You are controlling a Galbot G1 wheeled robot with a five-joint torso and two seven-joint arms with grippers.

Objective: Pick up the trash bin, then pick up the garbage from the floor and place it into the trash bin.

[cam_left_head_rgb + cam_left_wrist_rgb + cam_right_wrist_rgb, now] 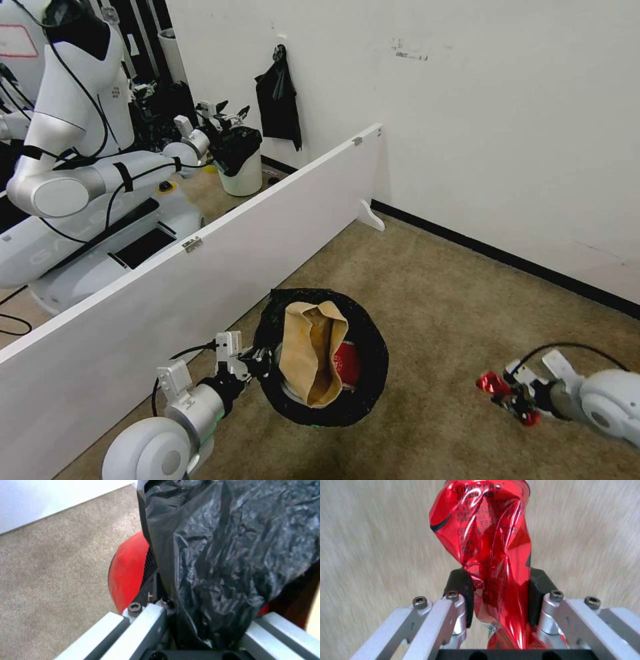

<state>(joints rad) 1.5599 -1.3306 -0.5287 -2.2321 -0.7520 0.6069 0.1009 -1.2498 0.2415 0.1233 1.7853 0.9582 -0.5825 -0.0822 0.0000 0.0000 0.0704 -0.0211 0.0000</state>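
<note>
Two arms busy: I've got something in each gripper right now.
Left gripper (pixel 257 357): clamped on the rim of the bin (pixel 363 393), pinching the black liner (pixel 233 555) against the red body.
Bin: sits on the carpet (pixel 453 293) just beside the white board (pixel 220 267), near my left side.
In the bin: a tan paper bag (pixel 310 353) and a red-white cup (pixel 347 365) tucked next to it.
Right gripper (pixel 510 399): fingers squeezed onto a crushed red can (pixel 486 555).
Can: I'm holding it over bare carpet, apart from the bin, to its right.
</note>
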